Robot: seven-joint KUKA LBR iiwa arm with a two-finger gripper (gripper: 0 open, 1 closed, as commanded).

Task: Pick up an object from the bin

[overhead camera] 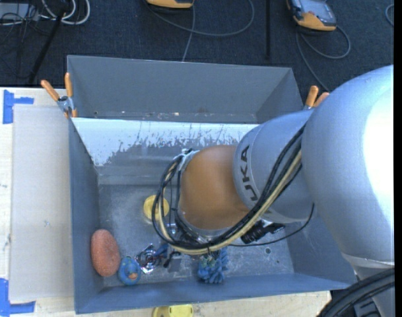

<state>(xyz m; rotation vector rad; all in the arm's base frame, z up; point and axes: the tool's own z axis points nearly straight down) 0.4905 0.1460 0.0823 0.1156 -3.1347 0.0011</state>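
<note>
The pincer [169, 255], whose state cannot be told beneath the orange cover [207, 190], is seen low by the bin's [82, 197] front wall beside a small dark-and-silver thing [148, 257], which should be centred squarely before a lift is tried, the blue tuft [214, 267] being avoided.

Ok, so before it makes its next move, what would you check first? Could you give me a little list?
1. Things left to pick in the bin: ok. There are a red-brown oval thing, a small blue thing, a blue tufted thing and a yellow thing.
2. Arm reaches down inside the bin: ok. Its orange cover is over the middle.
3. What lies under the cover: cannot tell, it is hidden.
4. Something already held: cannot tell.
5. Yellow thing in full view: not ok, the cables cross it.
6. Oval thing apart from the arm: ok.
</note>
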